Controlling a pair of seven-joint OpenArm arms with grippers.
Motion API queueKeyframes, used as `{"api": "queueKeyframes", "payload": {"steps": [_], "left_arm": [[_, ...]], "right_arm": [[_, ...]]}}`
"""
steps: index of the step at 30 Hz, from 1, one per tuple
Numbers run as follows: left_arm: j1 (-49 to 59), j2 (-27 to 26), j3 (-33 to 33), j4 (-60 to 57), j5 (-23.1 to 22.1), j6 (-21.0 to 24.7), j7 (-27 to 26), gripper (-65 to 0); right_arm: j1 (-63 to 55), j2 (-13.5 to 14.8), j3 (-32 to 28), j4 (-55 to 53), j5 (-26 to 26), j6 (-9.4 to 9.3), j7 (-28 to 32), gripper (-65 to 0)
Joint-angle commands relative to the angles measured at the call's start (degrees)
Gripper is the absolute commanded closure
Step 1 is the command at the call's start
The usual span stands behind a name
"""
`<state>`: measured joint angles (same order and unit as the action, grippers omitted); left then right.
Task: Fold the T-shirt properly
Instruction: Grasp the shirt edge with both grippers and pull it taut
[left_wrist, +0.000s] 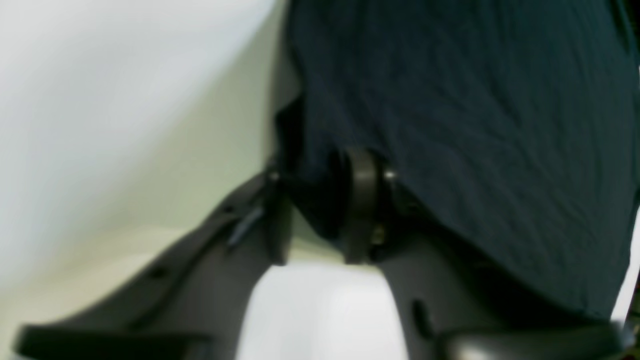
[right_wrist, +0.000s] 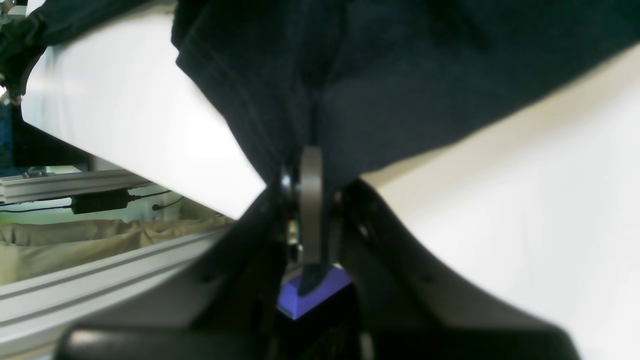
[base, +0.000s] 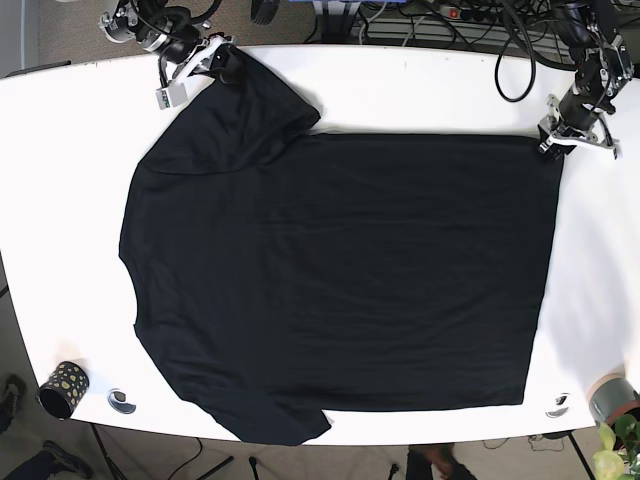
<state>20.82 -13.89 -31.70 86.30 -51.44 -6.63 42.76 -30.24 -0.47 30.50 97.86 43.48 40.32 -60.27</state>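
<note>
White counter (base: 60, 150) fills the base view, with a tangle of cables (base: 440, 20) beyond its far edge. On it a black T-shirt (base: 340, 280) lies spread flat and fairly smooth, its body reaching most of the way across the counter. One sleeve at the shirt's far corner is drawn outward into a point, where the right claw (base: 222, 62) grips it. The right wrist view shows that claw (right_wrist: 306, 175) clenched on a bunched fold of the dark cloth, fabric hanging above the fingers (right_wrist: 311, 200) and an aluminium frame rail (right_wrist: 100, 280) showing past the counter's edge.

At the shirt's opposite far corner, the hem corner, the left claw (base: 556, 140) sits touching the fabric. The left wrist view, though blurred, shows this claw (left_wrist: 345, 190) closing with the T-shirt's edge between its fingers (left_wrist: 362, 200), the cloth draping over one side.

Beside the shirt's near sleeve stand a small dark speckled cup (base: 62, 388) and a small round marker (base: 121, 401). Beside the shirt's near hem corner lie another round marker (base: 558, 405) and a grey plant pot, with a bit of green plant (base: 615, 450) just past the counter's edge.
</note>
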Motion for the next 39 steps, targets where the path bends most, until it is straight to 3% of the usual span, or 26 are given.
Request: {"api": "queueKeyframes", "payload": {"steps": [1, 5, 15, 28, 34, 39], "left_arm": [[-0.3, -1.0, -0.2, 0.8, -0.6, -0.4, -1.0, -3.8], [-0.3, -1.0, -0.2, 1.3, -0.6, -0.4, -1.0, 0.0], [2.1, -0.8, -0.7, 11.4, -0.6, -0.4, -1.0, 0.0], [14.0, -0.8, -0.9, 23.6, -0.7, -0.7, -1.0, 0.0], [19.5, -0.7, -5.9, 23.8, -0.7, -8.4, -1.7, 0.0], [22.5, -0.7, -9.0, 23.7, -0.7, -11.5, -1.8, 0.0]], "right_arm": [[0.5, 0.3, 0.4, 0.6, -0.8, -0.32, -0.2, 0.0], [1.2, 0.3, 0.5, 0.7, -0.8, -0.32, -0.2, 0.0], [-1.7, 0.0, 2.2, 8.4, -0.7, -0.32, -0.2, 0.0], [-11.8, -0.1, 4.0, 14.3, -0.3, -0.32, -0.1, 0.0], [-16.4, -1.6, 4.1, 16.9, -0.3, -0.32, -0.1, 0.0], [-17.4, -1.5, 4.1, 17.4, -0.2, -0.32, 0.1, 0.0]]}}
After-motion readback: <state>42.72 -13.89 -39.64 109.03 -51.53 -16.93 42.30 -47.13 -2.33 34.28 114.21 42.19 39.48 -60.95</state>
